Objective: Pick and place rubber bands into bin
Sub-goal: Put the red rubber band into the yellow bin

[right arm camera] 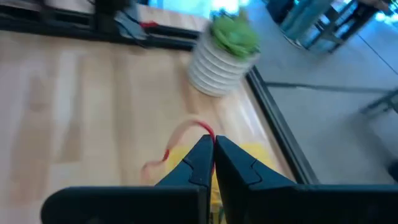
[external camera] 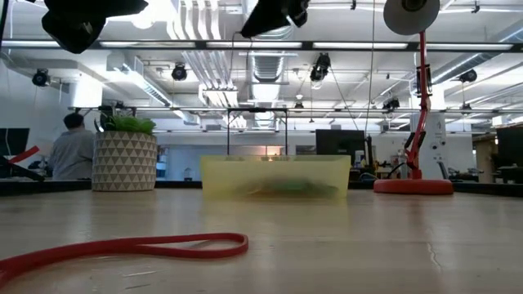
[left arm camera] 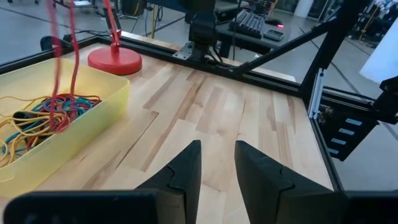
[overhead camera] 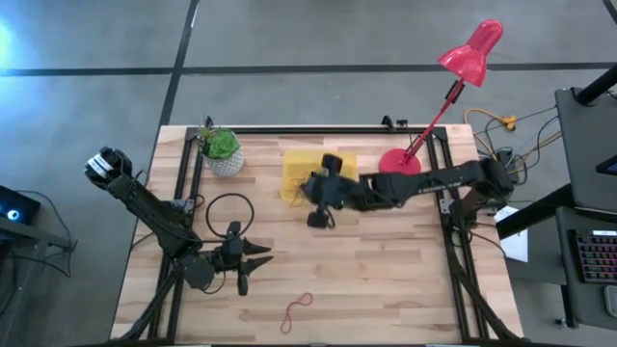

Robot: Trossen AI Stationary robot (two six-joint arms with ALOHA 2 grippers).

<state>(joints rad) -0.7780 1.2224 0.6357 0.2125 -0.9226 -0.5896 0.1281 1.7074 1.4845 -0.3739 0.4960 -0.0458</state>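
The small shallow translucent yellow plastic bin (overhead camera: 310, 172) sits on the pale wooden bench (overhead camera: 386, 260), toward twelve o'clock of its centre, between the white plant pot (overhead camera: 226, 154) at its nine o'clock and the red desk lamp (overhead camera: 439, 106) at its three o'clock. It already holds a tangle of thin coloured rubber bands (left arm camera: 37, 118) in red, yellow, blue and green.

The right gripper (right arm camera: 213, 144) is raised over the bin's six o'clock edge. Its jaws are pressed fully together, pinching a thin red rubber band (right arm camera: 180, 140) that dangles from the tips; in the left wrist view the loop hangs down to the heap. Judgement: it is held there so that release drops the band inside the walls.

The left gripper (left arm camera: 217, 163) waits well above the bench at about seven o'clock from centre, just beside a thin black cable loop (overhead camera: 228, 210). Its jaws stand slightly parted and hold nothing.

One loose red rubber band (overhead camera: 297, 310) lies on the bench near the six o'clock edge, well apart from the bin, not yet collected.
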